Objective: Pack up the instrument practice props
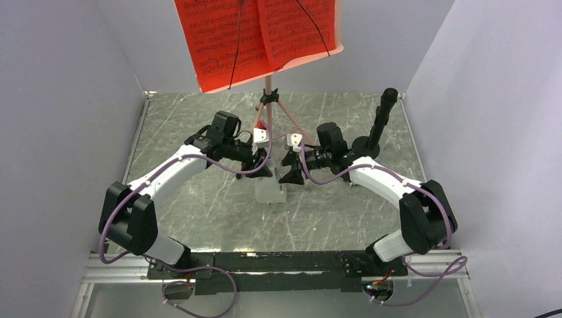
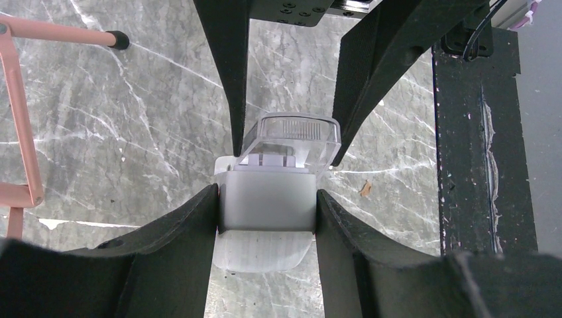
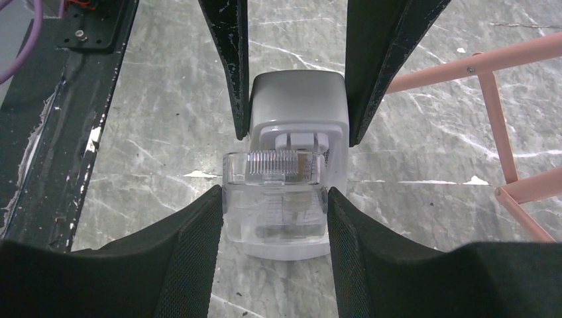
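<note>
Step in hand, as I'm reading it: the metronome (image 1: 270, 191), w/ both arms on it at once. It's sitting at the ctr of the table (image 1: 199, 218), just in front of the pink music stand (image 1: 268, 89) legs, near them but not touching.

L arm (image 1: 173, 171) is standing to its left, R arm (image 1: 381, 173) to its right, so the two pairs of jaws are facing each other across it.
- L jaws are clamping the white body. In the L wrist view the pads are sitting flush on both side walls, no gap showing.
- R jaws are clamping the clear cover (image 3: 275, 199) on the metronome's front, one pad on each side of it.

Neither pair is hanging apart or fully together. Each is gripping its own half of the same item.

The cover isn't looking fully seated: in the L wrist view its upper edge is standing a bit proud of the body. Can't tell from this alone whether it's going on or coming off. For packing up, I'm judging it's being closed.

Next move, prob.: L is needing to brace the body dead steady while R is pushing the cover square along it till it seats. It's calling for straight alignment and a light squeeze, since thin clear plastic is likely flexing or popping out sideways under too much.

Rest of the job is looking untouched. The red sheet music (image 1: 255, 33) is sitting open on the stand's desk at the back, and the stand is standing unfolded on its tripod. No case or box is showing in any view, so I can't say where things are going.
</note>
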